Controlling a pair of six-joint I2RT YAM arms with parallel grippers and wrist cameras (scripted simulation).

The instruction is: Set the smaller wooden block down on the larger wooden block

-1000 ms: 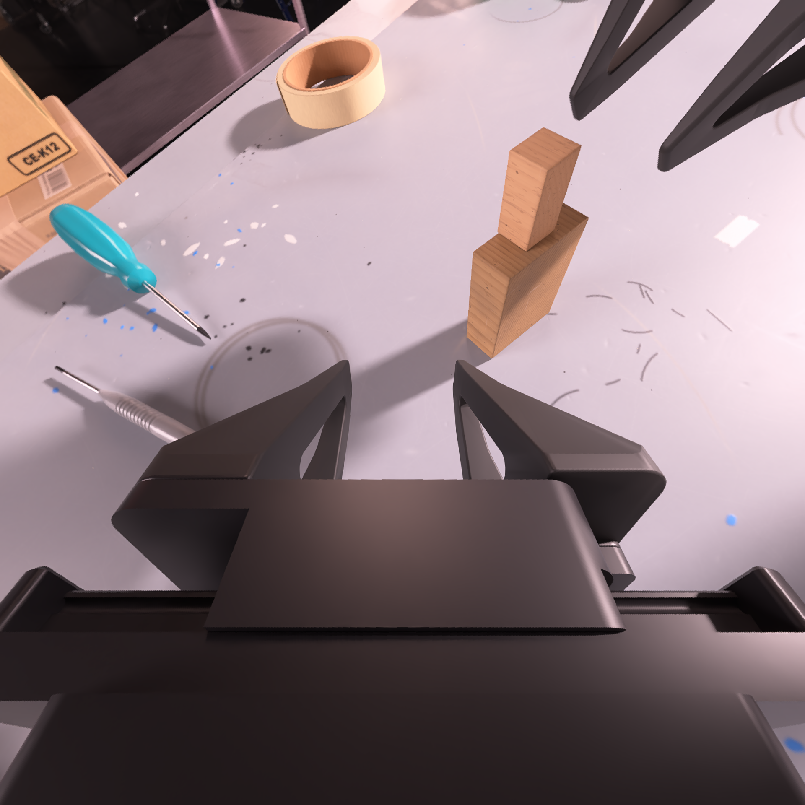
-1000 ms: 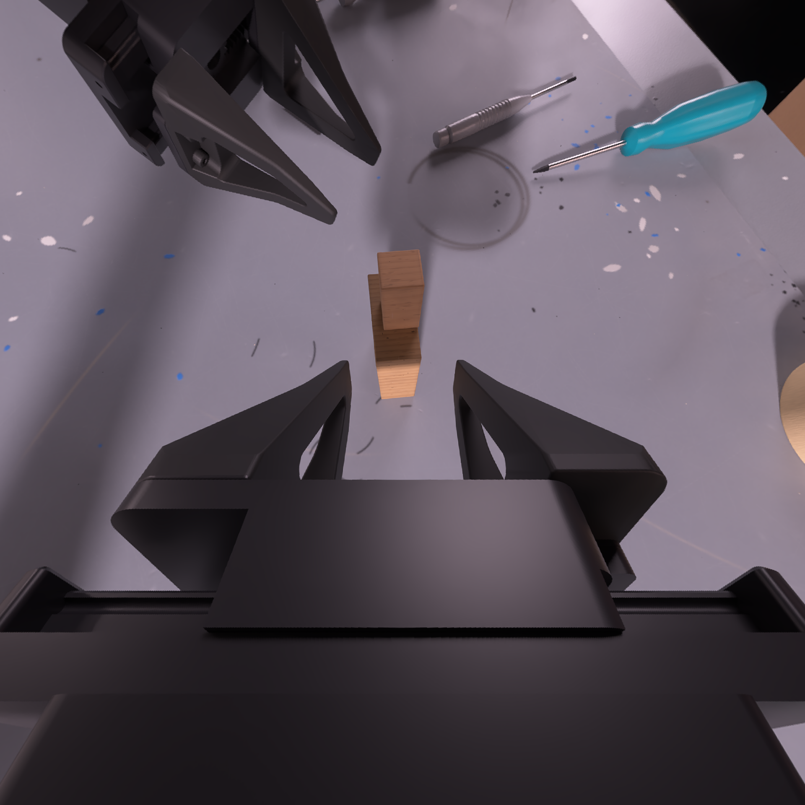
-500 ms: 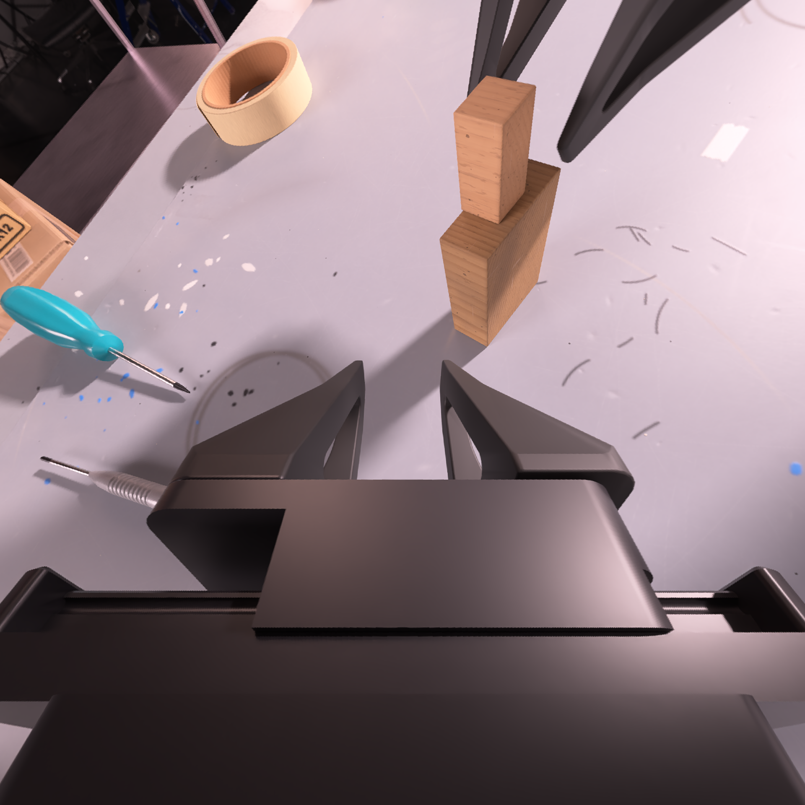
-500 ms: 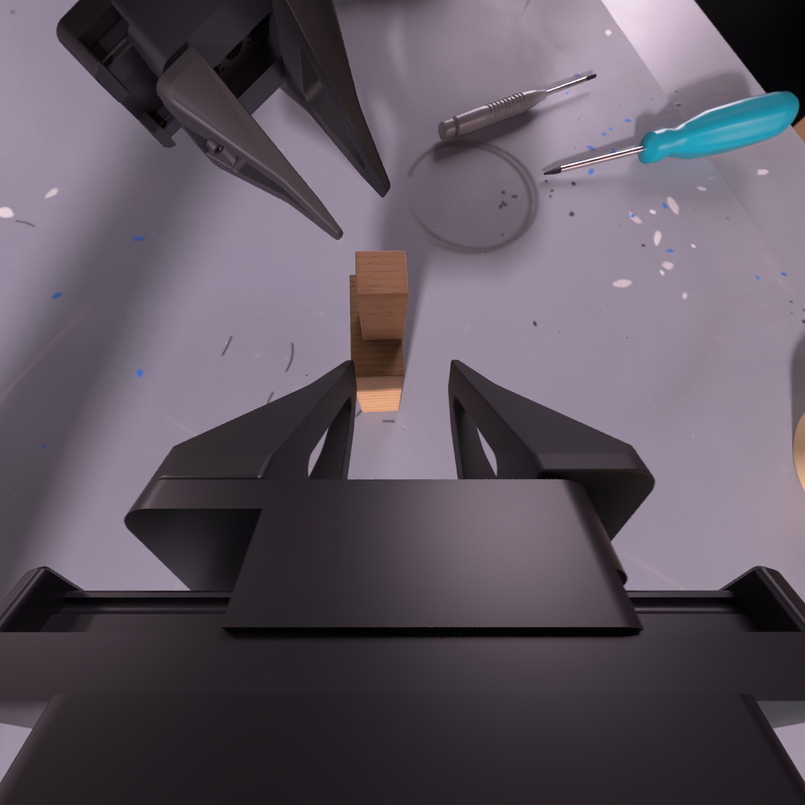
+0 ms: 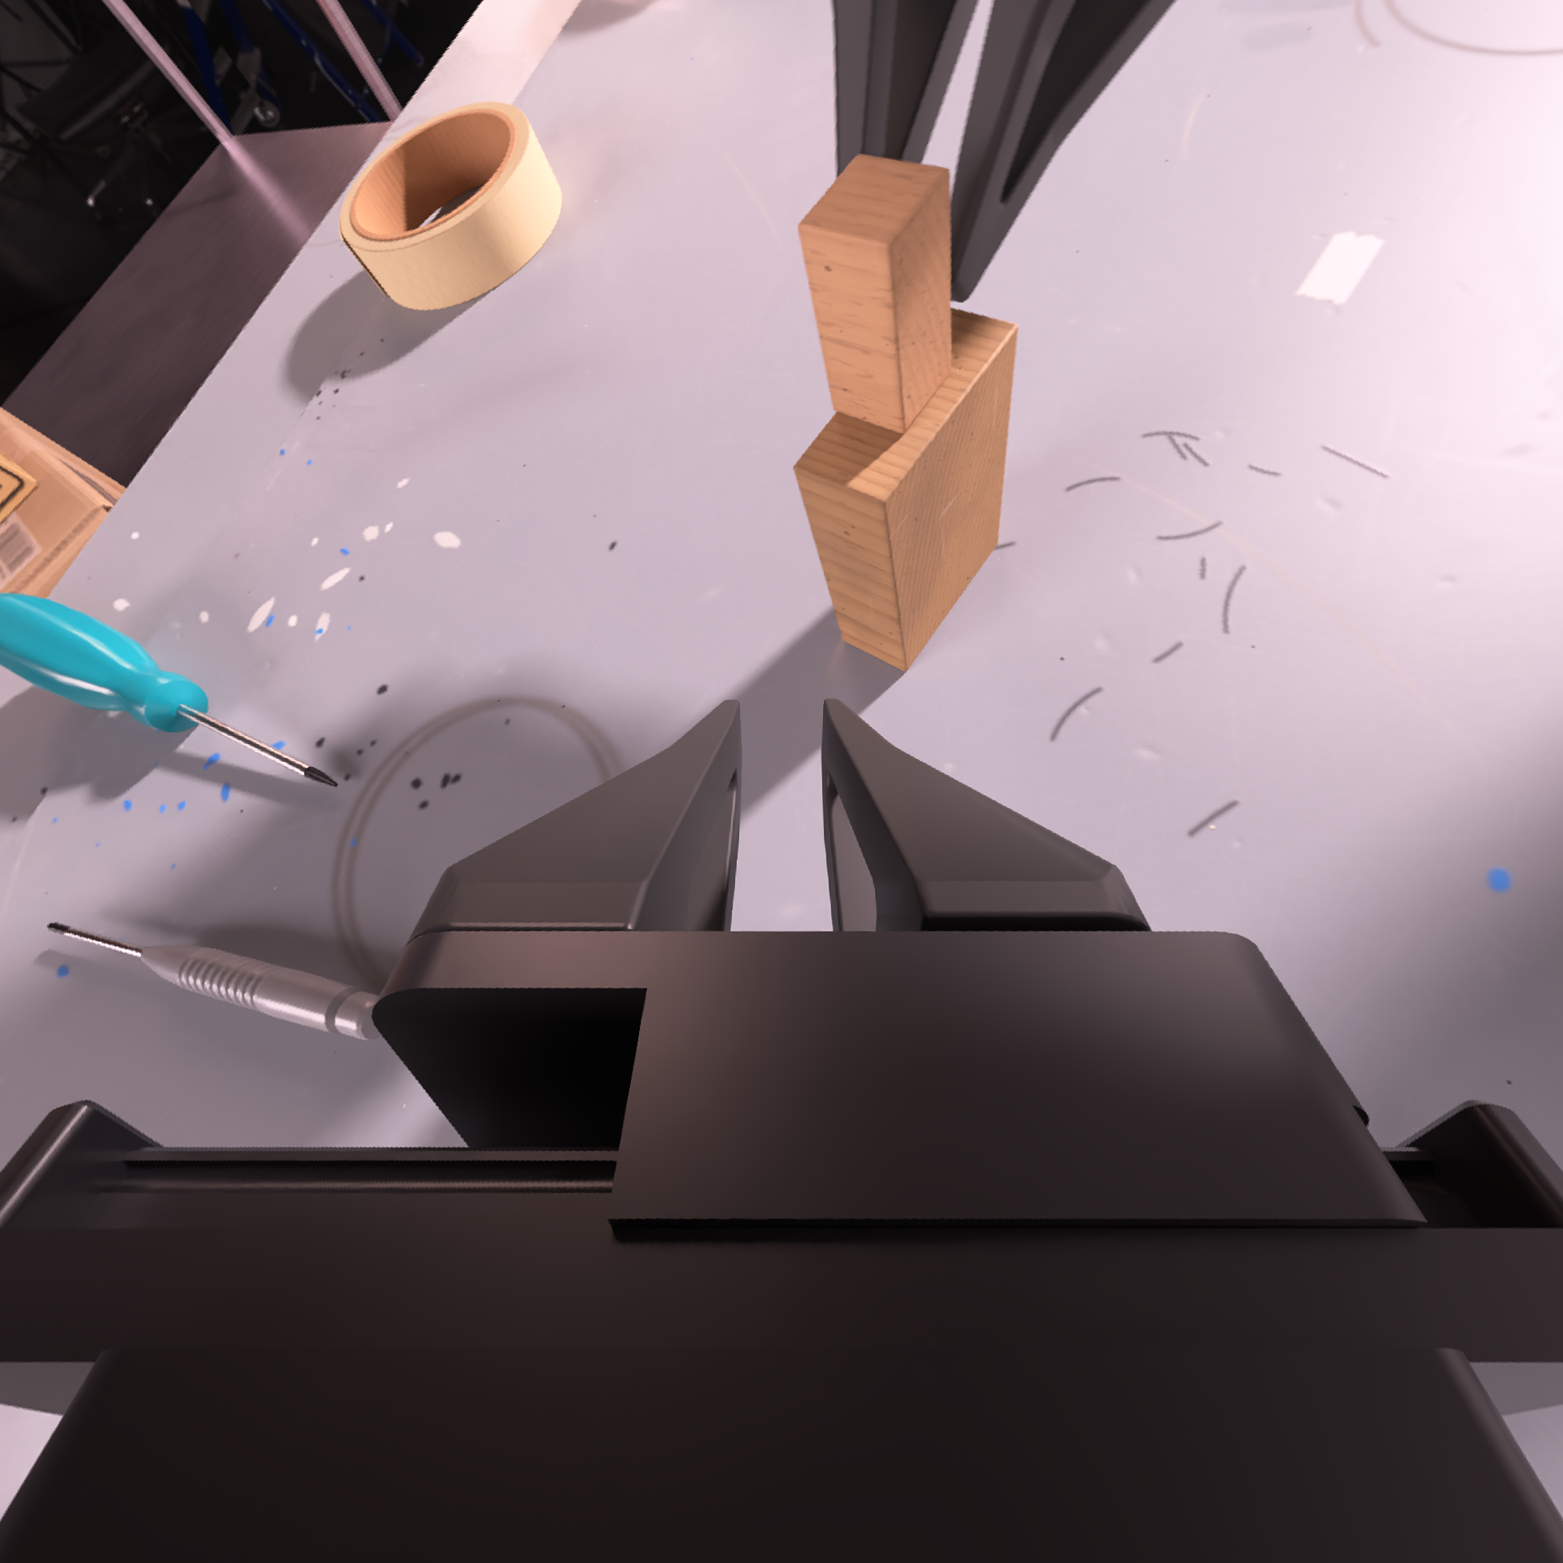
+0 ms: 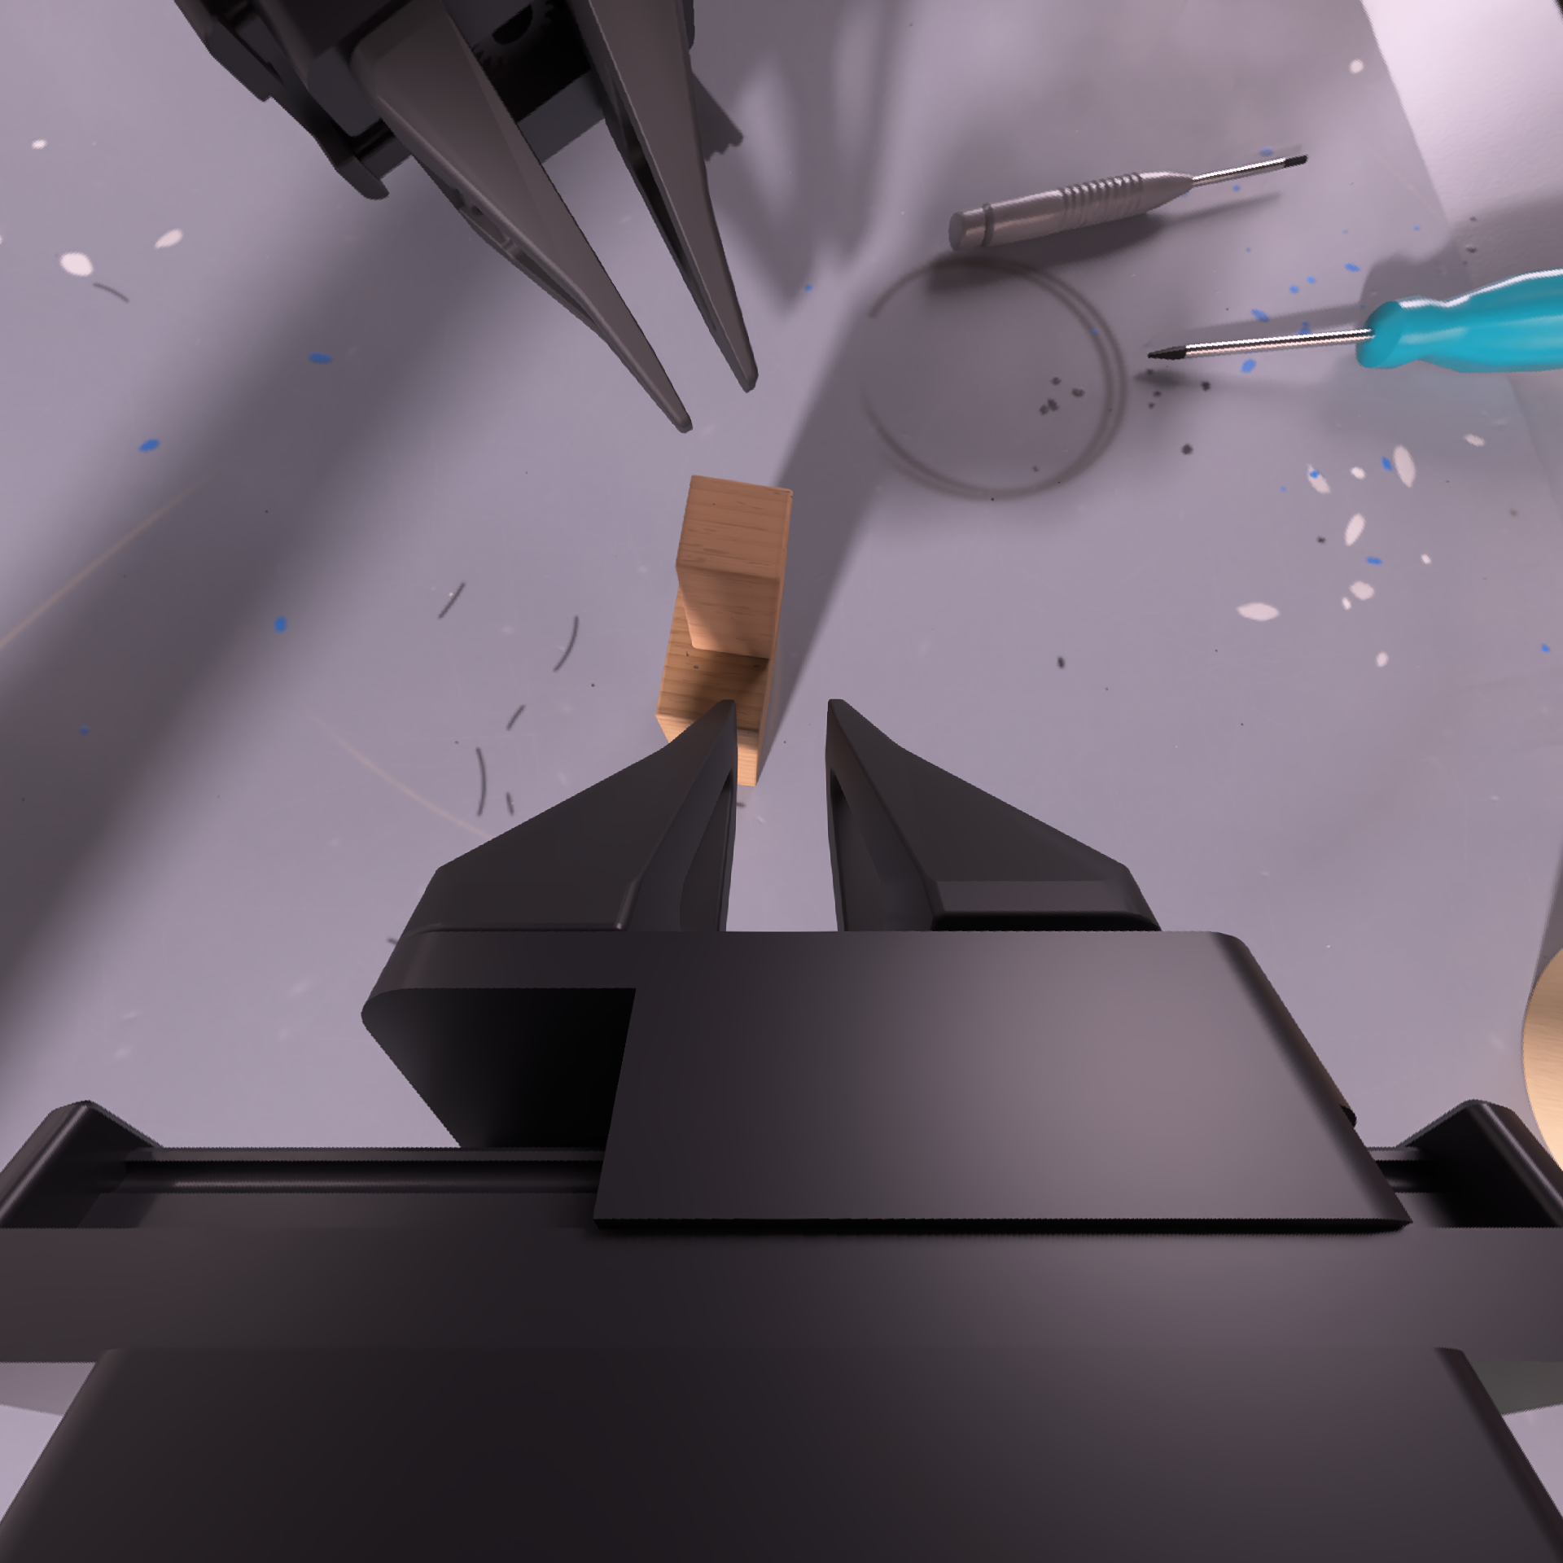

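Observation:
The smaller wooden block (image 5: 875,287) stands upright on the larger wooden block (image 5: 939,507), which stands on the grey table. My left gripper (image 5: 780,706) is empty, nearly shut with a narrow gap, and hangs just short of the stack. My right gripper (image 6: 780,706) is also empty and nearly shut. It is above the stack's other side, and its left fingertip overlaps the larger block (image 6: 710,685) below the smaller block (image 6: 734,550). The left gripper (image 6: 717,408) points down beyond the stack. The right gripper's fingers (image 5: 1006,127) show behind the blocks.
A roll of tan tape (image 5: 452,203) lies at the back left, also at the right edge in the right wrist view (image 6: 1543,1066). A teal screwdriver (image 5: 93,651) and a grey metal tool (image 5: 245,985) lie to the left. A cardboard box (image 5: 42,507) sits off the table's left edge.
Both grippers have narrowed their jaws from wider open to nearly shut. The left gripper's view has swung round the stack, and the right gripper has moved closer over it. The stacked blocks have not moved.

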